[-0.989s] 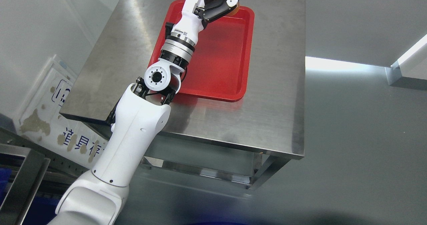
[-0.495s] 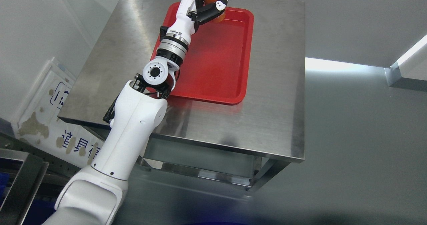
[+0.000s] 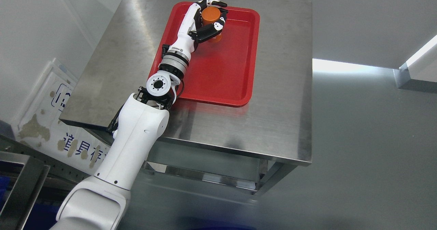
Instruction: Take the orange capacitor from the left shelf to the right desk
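desk: the steel desk (image 3: 280, 97) fills about a third of your view, set at a slant, with bare metal all round the tray.
tray: a red tray (image 3: 225, 73) lies on the desk's far half; you see nothing in it but the capacitor.
arm: your left arm comes in from the lower left and reaches across the tray's near-left corner toward its far end.
left hand: the left hand (image 3: 206, 22) is wrapped round the capacitor, fingers (image 3: 215, 26) curled over its side, so you are holding it, not hovering.
orange capacitor: the orange capacitor (image 3: 210, 15) stands upright in that grasp, over the far part of the tray; whether its base touches the tray floor you cannot tell, since the fingers hide it.
right hand: not in view.
step: you look to be at the set-down, with the carry done.
next move: you need the base resting flat on the tray, then the fingers spread evenly and the hand drawn straight back, so the capacitor is not tipped.
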Controlling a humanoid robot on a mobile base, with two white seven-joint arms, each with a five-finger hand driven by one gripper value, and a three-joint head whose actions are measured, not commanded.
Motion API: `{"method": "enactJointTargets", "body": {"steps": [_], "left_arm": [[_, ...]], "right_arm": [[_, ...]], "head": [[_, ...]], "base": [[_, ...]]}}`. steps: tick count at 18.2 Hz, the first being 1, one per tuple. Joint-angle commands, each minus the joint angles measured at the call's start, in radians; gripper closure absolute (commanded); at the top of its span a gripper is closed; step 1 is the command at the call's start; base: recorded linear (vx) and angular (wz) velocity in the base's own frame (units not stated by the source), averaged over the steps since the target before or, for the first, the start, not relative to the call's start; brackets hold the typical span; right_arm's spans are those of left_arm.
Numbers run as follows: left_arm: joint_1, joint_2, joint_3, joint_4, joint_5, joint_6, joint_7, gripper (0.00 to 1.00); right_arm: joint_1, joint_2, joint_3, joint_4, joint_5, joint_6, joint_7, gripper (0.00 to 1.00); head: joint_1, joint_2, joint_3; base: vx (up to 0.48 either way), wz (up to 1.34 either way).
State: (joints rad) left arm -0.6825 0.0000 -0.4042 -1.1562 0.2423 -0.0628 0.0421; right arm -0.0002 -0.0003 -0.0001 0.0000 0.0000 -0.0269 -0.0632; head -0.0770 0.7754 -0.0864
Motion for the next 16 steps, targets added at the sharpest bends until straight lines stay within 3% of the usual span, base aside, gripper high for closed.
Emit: {"method": "enactJointTargets", "body": {"steps": [1,3,5,7,9,13,16], "left_arm": [[-0.015,0.017,0.013,0.034,-0.001,0.041,-0.002,0.57],[-0.054,0.017,0.022,-0.009,0.002,0.159,-0.002,0.18],[-0.081,0.017,0.031,-0.032,0.003,0.214,-0.002,0.03],[-0.127,0.017,0.100,-0.046,0.005,0.219,-0.002,0.00],[-0.143,0.017,0.245,-0.066,0.012,0.219,-0.007,0.00],[-0.074,0.017,0.461,-0.257,0.071,0.250,-0.172,0.00],[0.016,0.017,0.551,-0.393,0.075,0.282,-0.180,0.00]], "right_arm": [[0.023,-0.017,-0.018,-0.017,0.003,0.004,-0.001,0.00],[0.023,-0.017,-0.017,-0.017,0.003,0.004,0.000,0.00],[0.023,-0.017,-0.017,-0.017,0.003,0.004,-0.001,0.00],[0.023,-0.017,-0.017,-0.017,0.003,0.004,0.000,0.00],[0.023,-0.017,-0.017,-0.017,0.003,0.004,0.000,0.00],[0.023,-0.017,-0.017,-0.017,0.003,0.004,0.000,0.00],[0.023,-0.017,-0.017,-0.017,0.003,0.004,-0.001,0.00]], "head": [[0.0000,0.000,0.000],[0.0000,0.000,0.000],[0.0000,0.000,0.000],[0.0000,0.000,0.000],[0.0000,0.000,0.000],[0.0000,0.000,0.000],[0.0000,0.000,0.000]], "base": [[0.000,0.00],[0.000,0.00],[0.000,0.00],[0.000,0.00],[0.000,0.00],[0.000,0.00],[0.000,0.00]]}}
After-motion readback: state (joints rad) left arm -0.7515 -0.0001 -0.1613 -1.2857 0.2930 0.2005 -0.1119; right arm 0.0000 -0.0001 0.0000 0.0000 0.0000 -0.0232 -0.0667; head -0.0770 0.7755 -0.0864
